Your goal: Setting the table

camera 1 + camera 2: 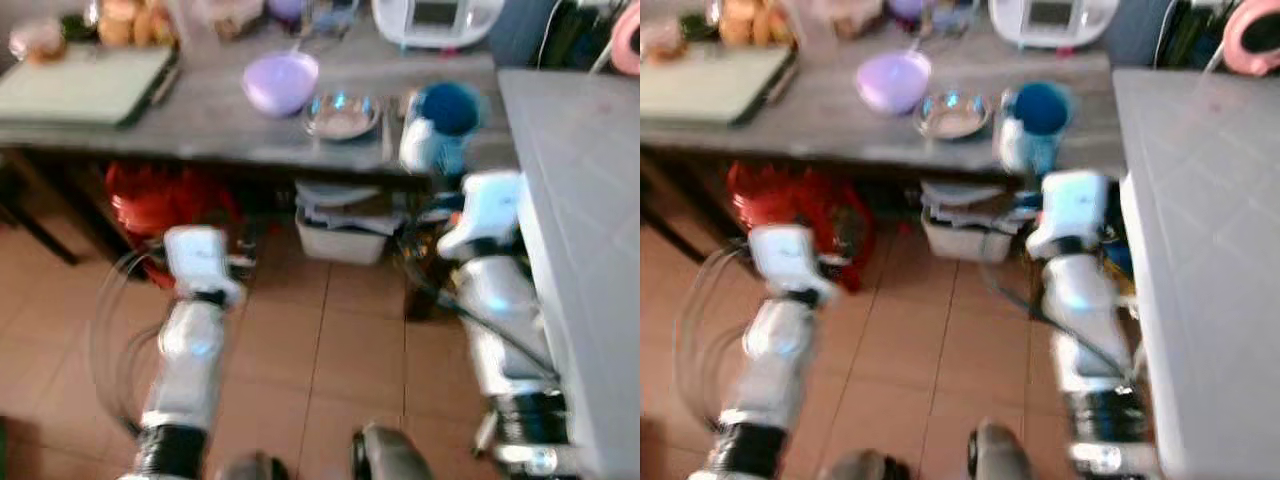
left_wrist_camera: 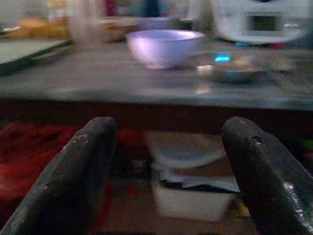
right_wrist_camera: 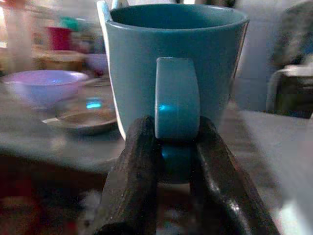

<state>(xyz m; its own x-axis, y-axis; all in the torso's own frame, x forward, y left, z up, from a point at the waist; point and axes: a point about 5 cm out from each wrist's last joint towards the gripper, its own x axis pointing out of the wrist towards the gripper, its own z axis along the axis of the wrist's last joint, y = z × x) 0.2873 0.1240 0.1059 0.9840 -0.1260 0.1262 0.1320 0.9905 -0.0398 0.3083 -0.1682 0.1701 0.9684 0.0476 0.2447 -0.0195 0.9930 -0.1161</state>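
right gripper (image 3: pixel 177 161) clamps one blue mug (image 3: pixel 176 63) (by handle) | left gripper (image 2: pixel 171 181) spread, empty | one lilac bowl (image 1: pixel 281 81)

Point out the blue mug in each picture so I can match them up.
Left eye view: blue mug near the table's right end, right of the metal dish.
Right eye view: same spot.
Left wrist view: not in it; the dish is.
Right wrist view: centre, right gripper clamped on its handle.
Shared landmark: purple bowl.
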